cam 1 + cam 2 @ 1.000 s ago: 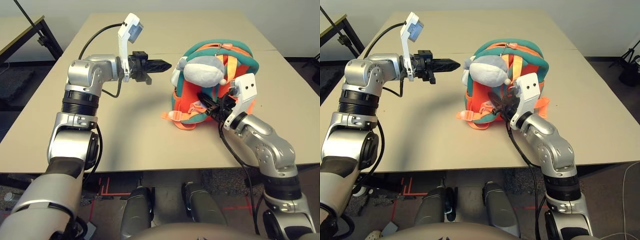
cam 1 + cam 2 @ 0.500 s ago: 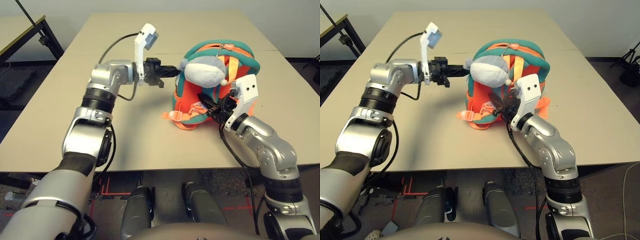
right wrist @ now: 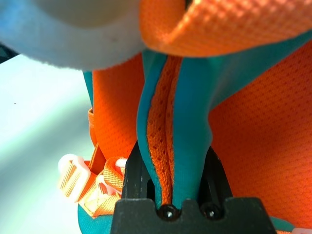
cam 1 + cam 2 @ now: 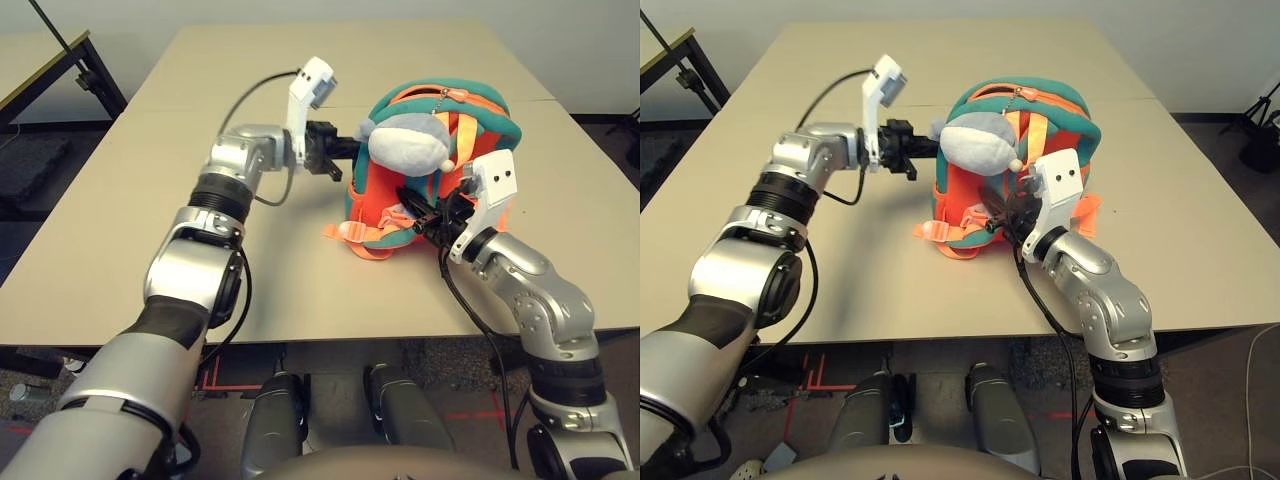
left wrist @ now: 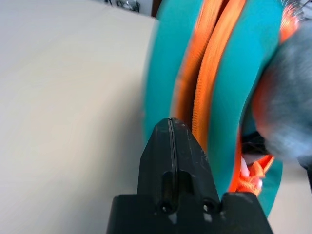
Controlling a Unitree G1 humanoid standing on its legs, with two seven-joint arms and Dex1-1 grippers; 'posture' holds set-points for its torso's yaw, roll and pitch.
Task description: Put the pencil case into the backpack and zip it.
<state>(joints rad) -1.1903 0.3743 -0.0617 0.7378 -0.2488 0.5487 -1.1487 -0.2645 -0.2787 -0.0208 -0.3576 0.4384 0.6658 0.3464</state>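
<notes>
The backpack (image 4: 375, 195) stands upright on the table, orange with teal trim and a grey-white plush toy (image 4: 410, 140) on its front. My left gripper (image 4: 345, 150) is shut and its tip sits against the backpack's left side beside the plush; up close the shut left gripper (image 5: 170, 127) lies along the teal and orange edge (image 5: 219, 73). My right gripper (image 4: 415, 212) is shut on a fold of the backpack's teal and orange fabric (image 3: 170, 122) low on its front. The pencil case is out of view.
The beige table (image 4: 270, 270) is bare to the left of and in front of the backpack. Orange straps with pale buckles (image 4: 345, 232) trail from the bag's lower left. A zipper pull (image 4: 440, 95) hangs at the bag's top. A black stand (image 4: 90, 70) is off the table's far left.
My left arm has reached to the right, bringing its shut gripper from open air up to the backpack's left side. The right arm and the backpack have stayed put.
</notes>
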